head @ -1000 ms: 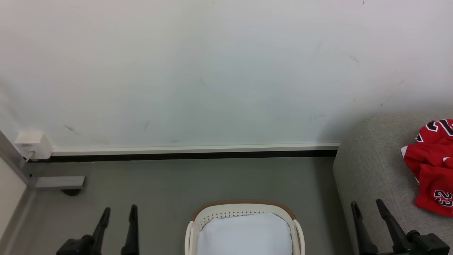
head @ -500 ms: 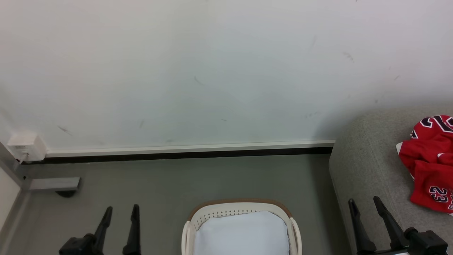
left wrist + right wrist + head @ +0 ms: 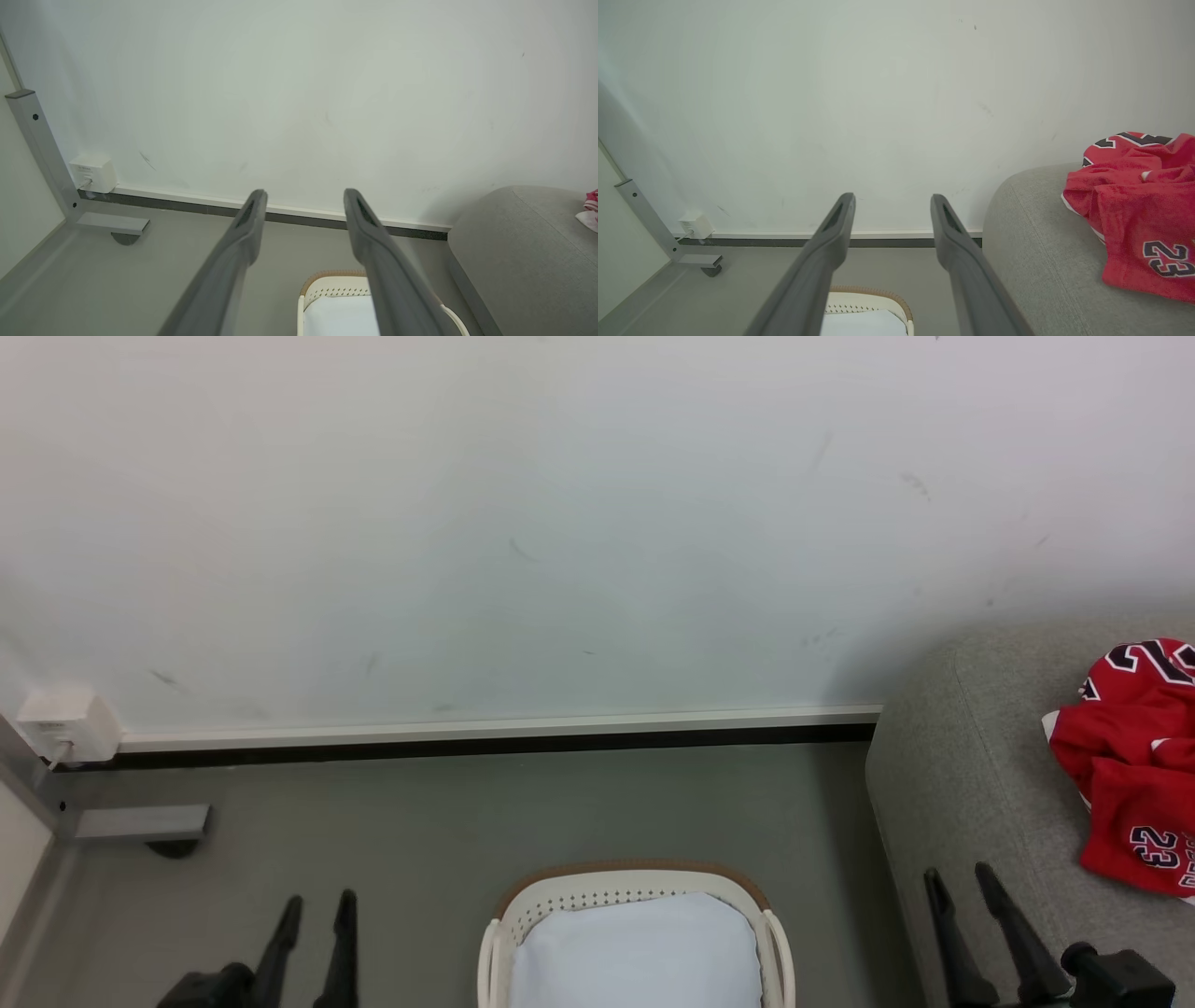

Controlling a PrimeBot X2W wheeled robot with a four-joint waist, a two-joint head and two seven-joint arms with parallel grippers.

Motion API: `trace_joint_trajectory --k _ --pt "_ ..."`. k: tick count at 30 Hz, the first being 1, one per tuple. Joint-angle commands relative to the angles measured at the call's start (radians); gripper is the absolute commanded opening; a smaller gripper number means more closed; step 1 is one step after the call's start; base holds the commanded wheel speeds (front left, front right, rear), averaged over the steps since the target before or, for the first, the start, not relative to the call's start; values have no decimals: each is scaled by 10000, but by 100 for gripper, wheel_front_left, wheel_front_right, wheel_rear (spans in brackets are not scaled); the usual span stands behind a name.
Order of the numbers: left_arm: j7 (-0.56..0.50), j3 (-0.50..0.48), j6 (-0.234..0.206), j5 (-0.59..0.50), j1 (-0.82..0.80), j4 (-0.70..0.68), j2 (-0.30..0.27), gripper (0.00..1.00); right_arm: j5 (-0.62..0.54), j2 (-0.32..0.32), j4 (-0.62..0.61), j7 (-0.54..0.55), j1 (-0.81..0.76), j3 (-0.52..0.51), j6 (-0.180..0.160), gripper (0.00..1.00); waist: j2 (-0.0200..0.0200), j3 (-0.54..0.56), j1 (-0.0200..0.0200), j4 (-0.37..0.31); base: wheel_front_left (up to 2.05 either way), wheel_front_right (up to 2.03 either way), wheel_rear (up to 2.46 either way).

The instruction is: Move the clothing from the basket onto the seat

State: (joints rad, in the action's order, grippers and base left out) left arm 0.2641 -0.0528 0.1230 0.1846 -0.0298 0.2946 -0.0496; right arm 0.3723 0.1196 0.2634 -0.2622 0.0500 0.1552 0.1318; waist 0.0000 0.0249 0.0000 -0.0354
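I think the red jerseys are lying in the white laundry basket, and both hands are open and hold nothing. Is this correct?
Not quite. The red jerseys lie on the grey sofa, not in the laundry basket, whose visible part holds none of them; the head view shows this. The left hand and the right hand are indeed open and hold nothing.

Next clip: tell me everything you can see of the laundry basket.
The basket is cream-white plastic, oval, with a brown band on its far rim, rows of small holes and looped side handles. It stands upright on the grey floor; its near part is cut off. The visible white bottom lies bare.
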Motion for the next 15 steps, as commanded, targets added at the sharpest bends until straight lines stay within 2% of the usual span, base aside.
trace_joint_trajectory --k 1,3,15 --pt "-12 -7 0 22 -5 25 4 0 19 -6 10 7 -15 0 0 0 0 0 0 0 0 0 0" --pt "-27 -3 0 55 121 222 53 0 39 -27 171 29 -164 24 0 0 0 0 0 -1 0 0 0" --pt "-690 -162 13 2344 -105 164 40 0 2070 -108 113 609 -12 -392 -2 0 0 -24 0 33 0 0 0"
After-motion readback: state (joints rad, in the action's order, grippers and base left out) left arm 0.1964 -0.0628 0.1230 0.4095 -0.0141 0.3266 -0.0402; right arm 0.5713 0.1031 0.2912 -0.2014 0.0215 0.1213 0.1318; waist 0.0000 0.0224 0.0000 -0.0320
